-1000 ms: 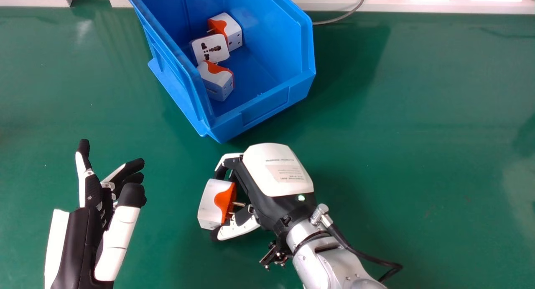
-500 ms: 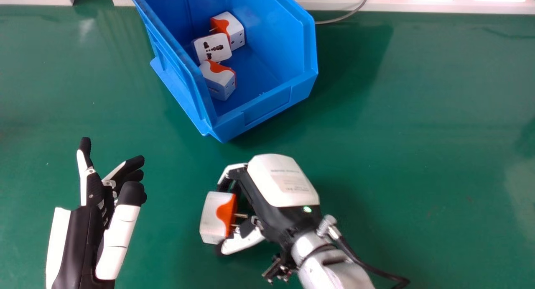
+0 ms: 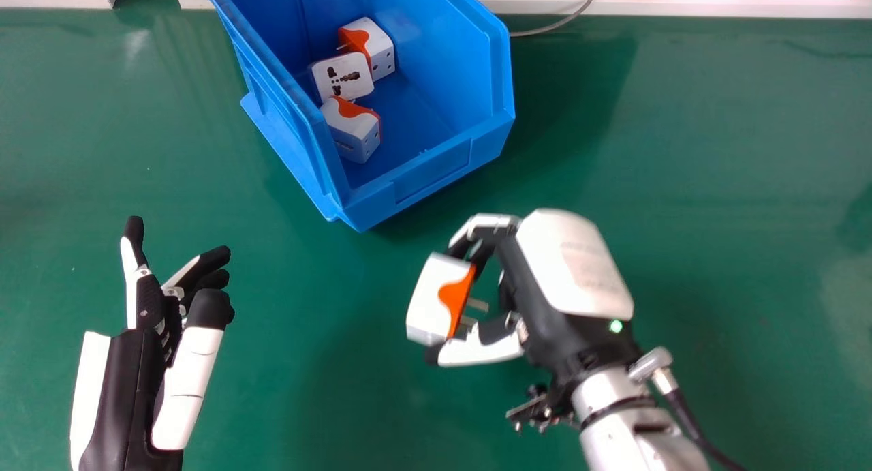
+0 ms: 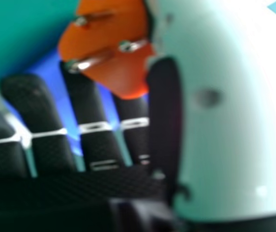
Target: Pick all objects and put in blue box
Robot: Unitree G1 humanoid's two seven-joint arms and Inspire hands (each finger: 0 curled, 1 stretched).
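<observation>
My right hand (image 3: 565,273) is in front of the blue box (image 3: 436,174) and to its right, with fingers and thumb pinching a white and orange adapter (image 3: 439,300) clear of the box. In the right hand view the adapter's orange pin face (image 4: 108,43) shows between the thumb and fingers of my right hand (image 4: 36,106). Inside the box lie three more adapters: one at the back (image 3: 371,45), a middle one (image 3: 343,77) with its socket face showing, and a nearer one (image 3: 354,130). At lower left, my left hand (image 3: 153,300) holds nothing, its fingers relaxed.
Green tabletop (image 3: 715,185) surrounds the box on its left, right and near sides. A grey cable (image 3: 558,24) runs out behind the box's right side, by a pale ledge (image 3: 681,6) along the table's far edge.
My right hand first drew back slightly toward the near side, then swung right and a little forward, carrying the adapter. The left hand and the adapters in the box look nearly unchanged.
</observation>
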